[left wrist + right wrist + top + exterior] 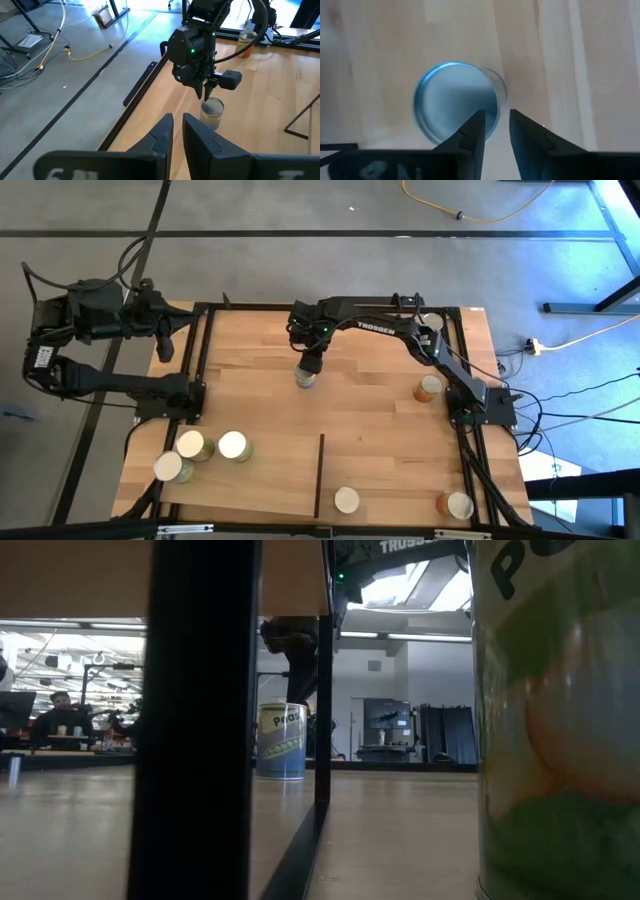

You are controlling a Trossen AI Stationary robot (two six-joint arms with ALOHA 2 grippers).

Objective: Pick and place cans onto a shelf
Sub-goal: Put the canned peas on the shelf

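High view, right claw (307, 372): dark two-finger claw pointing straight down above a small upright can with round pale metal lid (305, 378); fingers narrowly parted, gripping nothing.
Can place: mid-counter, far half, clear of the other cans.
Counter (370, 390): striped butcher-block wood.
Left claw (163, 340): folded back off the counter's left edge, fingers slightly apart, empty.

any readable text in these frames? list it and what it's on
"TROSSEN": on the right arm, seen from above.
"Pea…", cut off by the can's curve: on the can under the right gripper, low view.
"P…", cropped: on the near can, low view.
Smaller print on both cans: unreadable.
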